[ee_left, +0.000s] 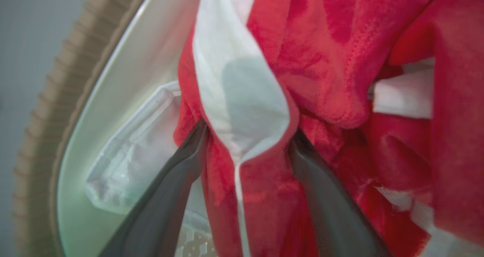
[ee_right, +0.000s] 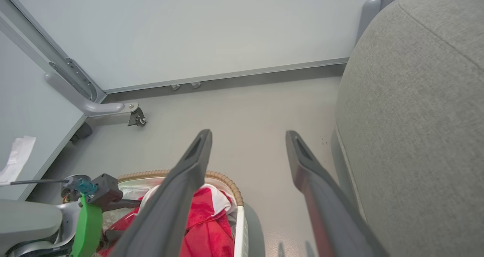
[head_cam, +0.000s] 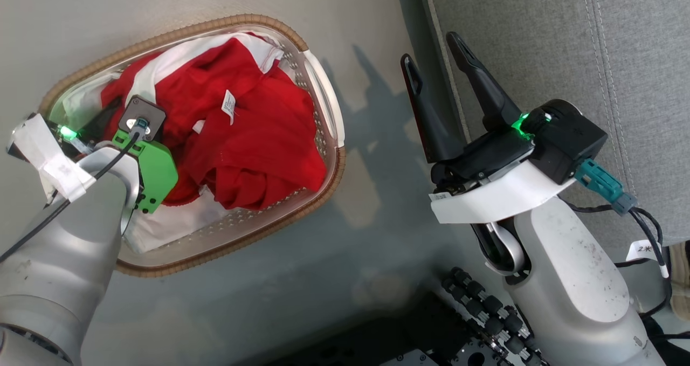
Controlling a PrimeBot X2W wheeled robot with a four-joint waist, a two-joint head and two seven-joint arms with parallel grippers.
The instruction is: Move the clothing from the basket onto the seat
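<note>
Clothing point(head_cam: 253, 134) heaped in basket point(head_cam: 323, 99), left pincer point(ee_left: 249, 130) spread astride a fold, right pincer point(head_cam: 430, 48) agape beside seat point(head_cam: 566, 42).

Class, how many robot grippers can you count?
2. The left gripper is in the basket, open fingers astride a fold of clothing; the right gripper is open beside the seat.

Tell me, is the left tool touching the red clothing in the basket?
Touching. In the left wrist view, a fold of the clothing sits between the spread fingers of the left tool, pressing against the inside of both.
</note>
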